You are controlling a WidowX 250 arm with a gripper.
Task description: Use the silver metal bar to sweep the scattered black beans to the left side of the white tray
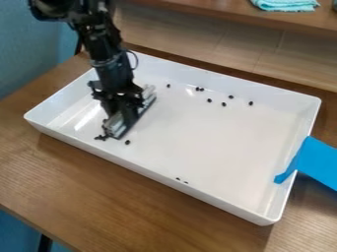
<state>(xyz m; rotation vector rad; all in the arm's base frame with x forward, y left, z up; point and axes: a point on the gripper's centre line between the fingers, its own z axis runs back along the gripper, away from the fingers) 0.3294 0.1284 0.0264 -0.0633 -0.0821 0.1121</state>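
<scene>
Brown wood-grain table (125, 197) is standing near a blue wall (26, 54), upper left. Paler wood-look panel (197, 42) is running behind the table, under a brown shelf (197, 11). Teal cloth (286, 5) is lying on the shelf. Dark leg (45, 243) is showing below the table's lower-left edge, more blue around it. Soft shadows are falling on the tabletop.
</scene>
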